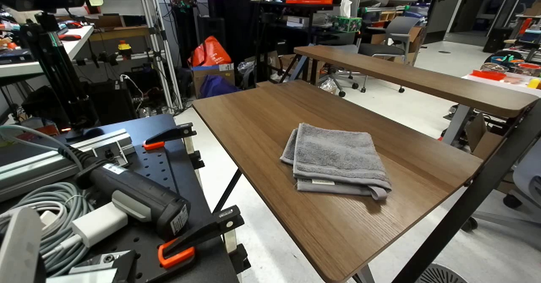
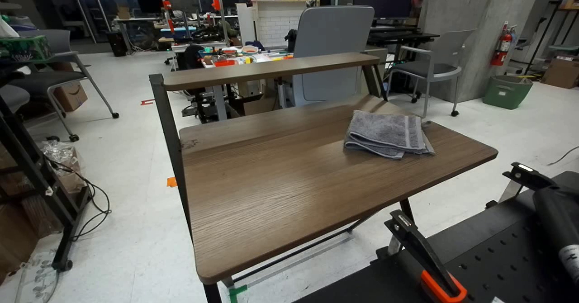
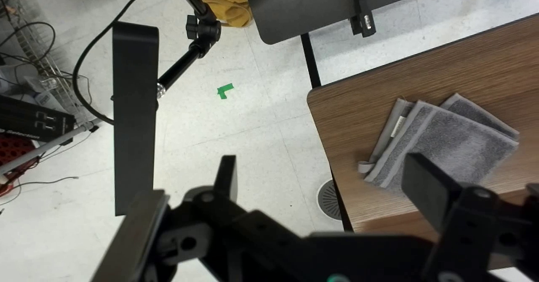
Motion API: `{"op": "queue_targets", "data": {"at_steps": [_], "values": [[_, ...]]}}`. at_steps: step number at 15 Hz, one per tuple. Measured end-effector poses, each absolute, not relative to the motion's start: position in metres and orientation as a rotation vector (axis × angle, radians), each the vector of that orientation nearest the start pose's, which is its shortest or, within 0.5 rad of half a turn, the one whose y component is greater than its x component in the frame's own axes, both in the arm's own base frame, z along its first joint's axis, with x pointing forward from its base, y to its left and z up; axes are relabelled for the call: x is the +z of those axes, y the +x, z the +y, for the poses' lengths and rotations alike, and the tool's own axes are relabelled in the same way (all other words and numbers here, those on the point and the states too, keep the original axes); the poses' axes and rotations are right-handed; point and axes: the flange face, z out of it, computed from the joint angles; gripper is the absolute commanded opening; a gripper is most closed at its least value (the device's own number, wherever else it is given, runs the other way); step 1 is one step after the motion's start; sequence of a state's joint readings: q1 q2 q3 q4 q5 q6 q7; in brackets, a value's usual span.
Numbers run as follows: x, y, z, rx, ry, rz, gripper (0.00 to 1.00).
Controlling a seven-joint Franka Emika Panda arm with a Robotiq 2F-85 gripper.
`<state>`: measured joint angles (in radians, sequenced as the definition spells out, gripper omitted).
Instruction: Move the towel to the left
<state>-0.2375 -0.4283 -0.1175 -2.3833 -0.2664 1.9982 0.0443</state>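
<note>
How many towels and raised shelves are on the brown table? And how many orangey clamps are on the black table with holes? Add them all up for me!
Folded grey cloth towel: 1
Raised brown wooden shelf: 1
Orange-and-black clamps: 2
Total: 4

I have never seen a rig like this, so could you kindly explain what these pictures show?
This is a robot arm steered by a person. Two pictures come from cameras outside the robot; the third comes from a camera on its wrist, so the end effector, the grasping part, shows along the bottom of that view. Its two fingers stand apart with nothing held between them. On the wooden table lies a folded grey towel, the thing to be moved; all three pictures show it, though one finger hides part of it in the wrist view.
</note>
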Motion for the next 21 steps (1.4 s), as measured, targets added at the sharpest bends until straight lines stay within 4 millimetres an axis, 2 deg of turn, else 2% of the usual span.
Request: {"op": "queue_targets", "data": {"at_steps": [5,8,15,18,21], "values": [[0.471,0.415,-0.138,-0.070,-3.307,0.425,1.00],[0.449,0.437,-0.116,-0.086,-3.311,0.379,1.00],[0.363,0.503,-0.050,-0.078,-3.316,0.257,1.00],[0.323,0.530,-0.038,-0.022,-3.315,0.245,1.00],[0.282,0.557,-0.036,0.060,-3.319,0.258,1.00]]}}
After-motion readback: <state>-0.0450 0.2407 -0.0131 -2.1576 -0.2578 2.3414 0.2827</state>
